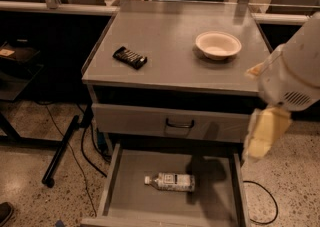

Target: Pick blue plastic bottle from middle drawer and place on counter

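Note:
The blue plastic bottle (170,181) lies on its side on the floor of the open middle drawer (215,203), white cap to the left. The counter (165,36) is the grey cabinet top above it. My gripper (264,133) hangs at the right, at the end of the white arm (295,73). It is in front of the cabinet's right edge, above the drawer's right side wall, up and to the right of the bottle and apart from it.
A black rectangular bar (130,57) lies on the counter's left part and a white bowl (218,44) on its right part. A shut drawer front with a dark handle (180,123) sits above the open drawer. Cables and a black stand leg (60,156) lie on the floor at left.

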`<state>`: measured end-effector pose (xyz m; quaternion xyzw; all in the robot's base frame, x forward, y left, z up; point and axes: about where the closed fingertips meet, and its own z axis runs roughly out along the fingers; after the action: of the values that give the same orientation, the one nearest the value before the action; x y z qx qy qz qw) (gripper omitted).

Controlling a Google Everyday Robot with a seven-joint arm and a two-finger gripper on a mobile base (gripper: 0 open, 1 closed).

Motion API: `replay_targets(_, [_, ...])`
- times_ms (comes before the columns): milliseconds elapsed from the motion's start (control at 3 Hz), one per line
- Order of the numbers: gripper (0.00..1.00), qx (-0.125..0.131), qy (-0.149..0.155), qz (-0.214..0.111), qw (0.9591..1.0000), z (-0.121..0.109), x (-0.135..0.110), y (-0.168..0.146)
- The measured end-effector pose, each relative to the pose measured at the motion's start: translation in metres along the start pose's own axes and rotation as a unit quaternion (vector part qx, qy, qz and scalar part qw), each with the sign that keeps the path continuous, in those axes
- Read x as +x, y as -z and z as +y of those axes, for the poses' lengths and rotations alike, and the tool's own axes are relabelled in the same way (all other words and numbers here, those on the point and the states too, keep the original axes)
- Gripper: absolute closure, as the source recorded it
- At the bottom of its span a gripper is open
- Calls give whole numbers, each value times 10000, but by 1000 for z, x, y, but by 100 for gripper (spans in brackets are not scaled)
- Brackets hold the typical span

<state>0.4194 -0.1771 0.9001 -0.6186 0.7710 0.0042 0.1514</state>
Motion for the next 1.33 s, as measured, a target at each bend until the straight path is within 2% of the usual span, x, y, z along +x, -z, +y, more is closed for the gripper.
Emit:
replay_targets(333, [0,-358,128,-4,9993,30,-6,-63])
replay_targets(667, [0,-416,90,-24,9991,30,-4,-71])
replay_targets(1000, [0,-755,-125,-139,9970,31,8,-121])
replay_targets(1333, [0,-1012,-268,-282,9941,33,28,-192])
